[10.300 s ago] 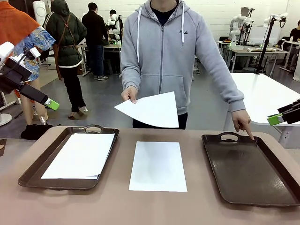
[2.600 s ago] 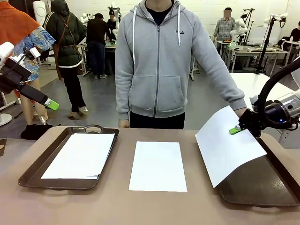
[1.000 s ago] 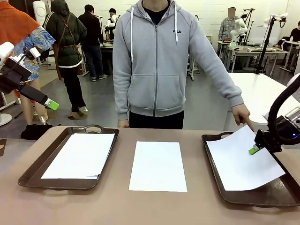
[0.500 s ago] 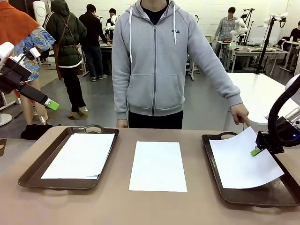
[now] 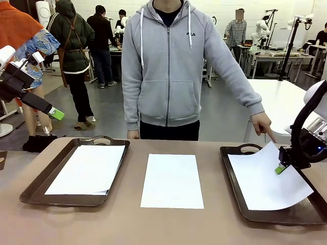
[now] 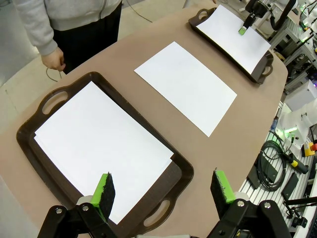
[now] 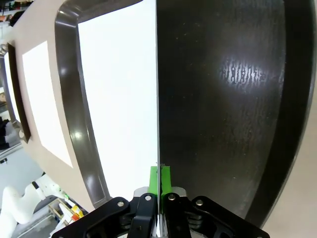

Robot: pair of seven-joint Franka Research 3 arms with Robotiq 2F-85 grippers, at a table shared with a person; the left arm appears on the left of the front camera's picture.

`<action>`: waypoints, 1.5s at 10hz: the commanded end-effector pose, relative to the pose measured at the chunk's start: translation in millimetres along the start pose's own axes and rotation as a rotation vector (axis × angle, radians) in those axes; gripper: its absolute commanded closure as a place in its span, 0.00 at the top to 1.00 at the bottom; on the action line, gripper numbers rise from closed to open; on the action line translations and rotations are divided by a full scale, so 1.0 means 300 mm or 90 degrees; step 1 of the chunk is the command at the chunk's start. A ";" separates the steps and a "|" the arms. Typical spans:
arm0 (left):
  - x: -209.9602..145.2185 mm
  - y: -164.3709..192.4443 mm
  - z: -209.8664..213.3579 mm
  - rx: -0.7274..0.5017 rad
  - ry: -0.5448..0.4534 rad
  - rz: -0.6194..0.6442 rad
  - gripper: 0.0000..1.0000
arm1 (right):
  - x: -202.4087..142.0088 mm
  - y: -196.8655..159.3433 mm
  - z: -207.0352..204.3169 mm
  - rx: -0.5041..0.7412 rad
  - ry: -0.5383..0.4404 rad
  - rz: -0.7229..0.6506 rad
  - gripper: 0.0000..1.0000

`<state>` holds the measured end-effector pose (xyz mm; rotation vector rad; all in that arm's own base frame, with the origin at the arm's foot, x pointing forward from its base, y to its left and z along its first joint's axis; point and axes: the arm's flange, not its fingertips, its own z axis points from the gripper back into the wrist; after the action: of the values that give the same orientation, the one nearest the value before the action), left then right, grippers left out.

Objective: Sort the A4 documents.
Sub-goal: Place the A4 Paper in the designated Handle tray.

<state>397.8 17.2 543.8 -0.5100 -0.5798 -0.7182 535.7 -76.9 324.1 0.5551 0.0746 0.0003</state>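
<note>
A white A4 sheet (image 5: 265,178) slopes down into the right dark brown tray (image 5: 240,194), its far right edge pinched by my right gripper (image 5: 280,169), which is shut on it. The right wrist view looks along that sheet's edge (image 7: 124,89), clamped between the green pads (image 7: 159,179) over the tray floor (image 7: 223,99). Another A4 sheet (image 5: 172,180) lies flat on the table's middle. More sheets (image 5: 88,169) rest in the left tray (image 5: 36,184). My left gripper (image 5: 56,114) hangs open, high at the left, above the left tray (image 6: 44,104).
A person in a grey hoodie stands at the far side, one hand (image 5: 261,124) pointing down at the right tray's far handle. The other hand (image 5: 134,135) rests at the table edge. Bare table lies between the trays and along the near edge.
My right gripper has lowered and shifted slightly right with the sheet, which now lies flatter in the right tray. The left arm has not moved.
</note>
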 end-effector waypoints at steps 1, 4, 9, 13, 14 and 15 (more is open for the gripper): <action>-0.003 0.002 0.003 -0.009 -0.009 -0.005 1.00 | 0.007 0.033 -0.002 -0.016 0.016 0.004 0.01; -0.003 0.002 0.003 -0.009 -0.009 -0.005 1.00 | 0.010 0.037 -0.005 -0.023 0.012 -0.002 0.01; -0.003 0.002 0.003 -0.009 -0.009 -0.005 1.00 | -0.007 0.015 -0.016 -0.039 0.002 -0.026 0.24; -0.003 0.002 0.003 -0.009 -0.009 -0.005 1.00 | -0.037 -0.017 0.015 -0.076 -0.007 -0.046 0.62; -0.003 0.002 0.003 -0.009 -0.009 -0.005 1.00 | -0.045 -0.021 0.024 -0.080 -0.012 -0.049 0.95; -0.003 0.002 0.003 -0.009 -0.009 -0.005 1.00 | -0.051 -0.024 0.036 -0.084 -0.018 -0.052 0.80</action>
<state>397.7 17.1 543.8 -0.5101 -0.5797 -0.7183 529.1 -90.4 327.2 0.4585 0.0733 -0.0548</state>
